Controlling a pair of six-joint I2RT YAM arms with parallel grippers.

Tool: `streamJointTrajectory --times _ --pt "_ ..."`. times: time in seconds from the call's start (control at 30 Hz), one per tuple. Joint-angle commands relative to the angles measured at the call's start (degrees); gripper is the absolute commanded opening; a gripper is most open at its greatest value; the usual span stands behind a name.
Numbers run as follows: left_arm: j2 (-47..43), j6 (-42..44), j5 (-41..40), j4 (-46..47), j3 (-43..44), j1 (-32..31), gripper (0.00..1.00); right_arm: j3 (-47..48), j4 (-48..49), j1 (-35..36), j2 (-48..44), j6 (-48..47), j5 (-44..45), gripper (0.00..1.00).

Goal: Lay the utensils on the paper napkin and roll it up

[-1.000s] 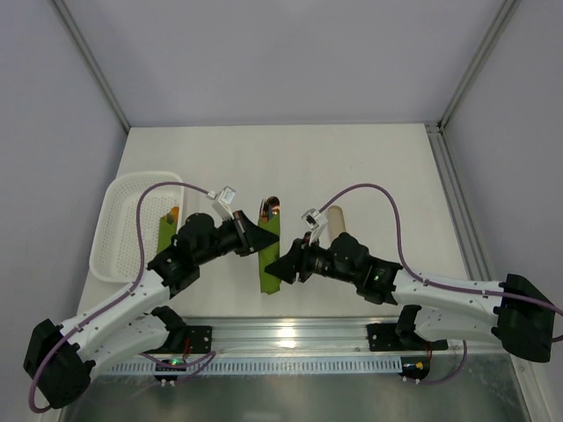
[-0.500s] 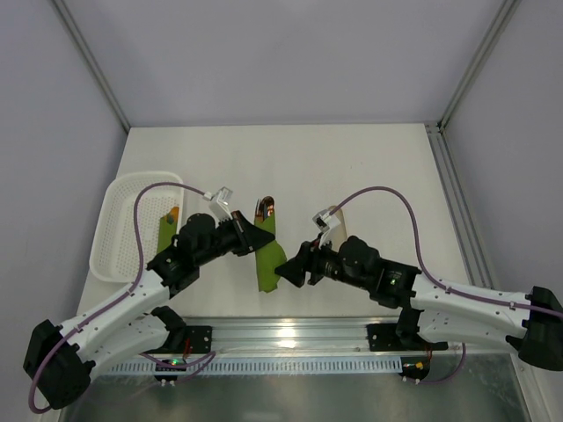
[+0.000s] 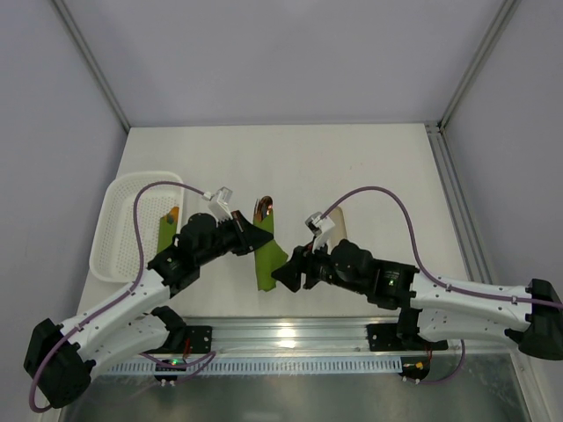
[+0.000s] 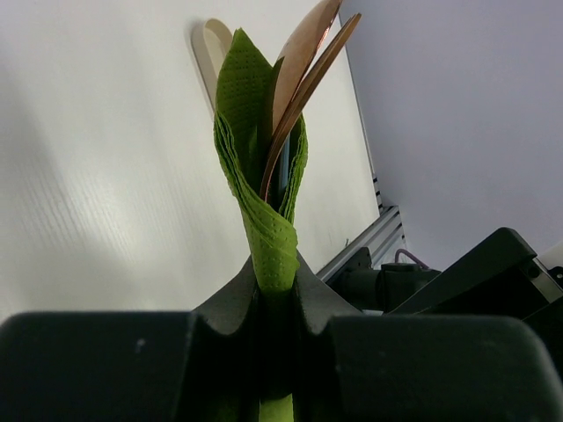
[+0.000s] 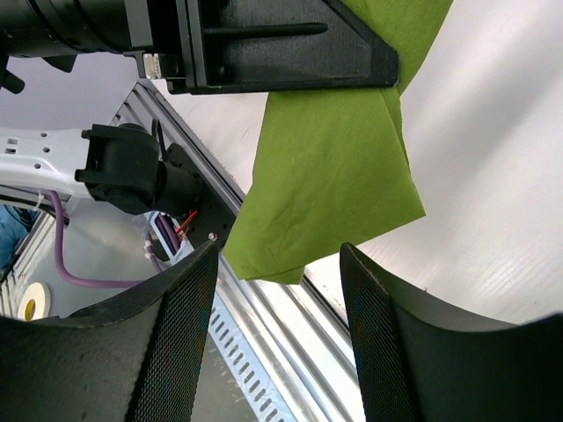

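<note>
**Bundle and the two grippers, seen from above and from both wrists.** The thin olive-green paper napkin (image 3: 263, 264) is already folded round the slim copper-brown metal utensils (image 4: 303, 66). Their shiny ends stick out of its far end, and one loose green flap trails at the near end. The bundle's long axis runs far-to-near across the white counter (image 3: 352, 167), midway between the arms. It is held well above the counter.

- **Left gripper** (image 3: 257, 237): it reaches in from the left, across the long axis, and is pinched tight on the napkin at about mid-length. The left wrist view shows green paper squeezed between the closed fingers, with the utensils rising beyond them.
- **Right gripper** (image 5: 277, 290): its jaws are spread wide and hold nothing. It lies to the right of the bundle's near end, and the loose flap hangs just ahead of the opening — not gripped, and apparently not touched.

The coming move likely turns on that flap. It lies to the left of your right gripper and near it, well below the left gripper's pinch, so the right arm is the one placed to tuck or roll it. The pale beige rounded oblong piece (image 3: 337, 220) lies beyond the right arm, apart from the bundle.
</note>
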Motion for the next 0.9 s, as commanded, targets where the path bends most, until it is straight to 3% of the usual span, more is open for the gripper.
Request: streamJointTrajectory --times 0.0,0.3,0.57,0.87 --pt "-0.29 0.86 -0.23 1.40 2.82 -0.09 0.00 1.53 4.04 0.45 0.23 -1.18 1.53 0.61" --pt "-0.90 -0.28 -0.49 2.19 2.29 -0.09 0.00 3.64 7.40 0.45 7.35 -0.92 -0.84 0.60" --pt "0.23 1.21 -2.51 -0.80 3.08 -0.09 0.00 5.13 4.59 1.85 5.60 -2.14 2.67 0.60" --pt "0.59 1.74 -3.13 -2.99 3.96 -0.18 0.00 6.63 7.05 3.08 8.14 -2.94 -0.31 0.59"
